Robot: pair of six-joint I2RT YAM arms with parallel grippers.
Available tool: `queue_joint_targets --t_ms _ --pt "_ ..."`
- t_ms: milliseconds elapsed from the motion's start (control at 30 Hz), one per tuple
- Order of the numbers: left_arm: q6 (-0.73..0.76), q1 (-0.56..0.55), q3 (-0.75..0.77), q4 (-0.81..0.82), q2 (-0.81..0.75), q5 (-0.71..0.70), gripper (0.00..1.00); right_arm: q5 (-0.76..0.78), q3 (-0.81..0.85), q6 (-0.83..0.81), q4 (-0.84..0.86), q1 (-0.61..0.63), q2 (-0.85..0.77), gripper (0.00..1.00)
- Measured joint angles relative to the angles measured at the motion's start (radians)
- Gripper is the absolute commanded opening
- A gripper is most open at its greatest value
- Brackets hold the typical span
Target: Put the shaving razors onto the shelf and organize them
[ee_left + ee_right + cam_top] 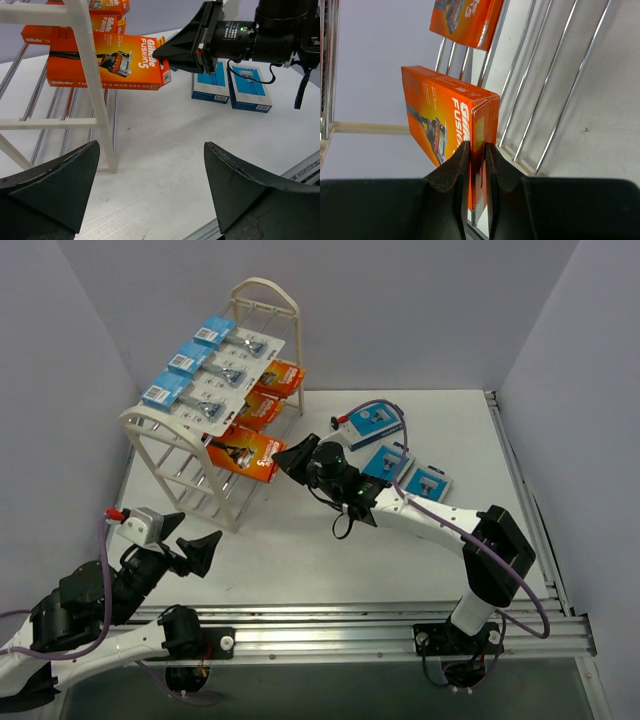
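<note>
The shelf (pixel 160 430) stands at the back left, with three blister-card razors (pixel 215 375) on its top tier. On the tier below lie two orange razor boxes (pixel 270 390). A third orange box (pixel 243 452) (pixel 107 62) (pixel 445 115) lies at that tier's near end. My right gripper (pixel 290 456) (pixel 476 146) (pixel 165 52) is shut on its end flap. Three blue-and-white razor boxes (pixel 370 422) (pixel 385 462) (pixel 428 482) lie flat on the table to the right. My left gripper (pixel 198 548) (pixel 151 147) hangs open over bare table in front of the shelf, holding nothing.
The shelf's arched near frame (pixel 87 75) and thin rods (pixel 545 100) stand close beside the held box. A metal rail (pixel 380 625) runs along the table's near edge. Grey walls close in the back and both sides.
</note>
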Motion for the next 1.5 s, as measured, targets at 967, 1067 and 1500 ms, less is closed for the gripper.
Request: queue_joint_targets --t_ms 967,1067,1500 --pt "0.0 0.001 0.0 0.002 0.001 0.029 0.94 0.129 0.259 0.077 0.017 0.093 0.24 0.0" --pt "0.0 0.001 0.0 0.002 0.001 0.033 0.94 0.141 0.272 0.08 0.012 0.097 0.25 0.0" --pt "0.0 0.001 0.0 0.002 -0.002 0.05 0.94 0.179 0.284 0.109 0.003 0.1 0.256 0.04"
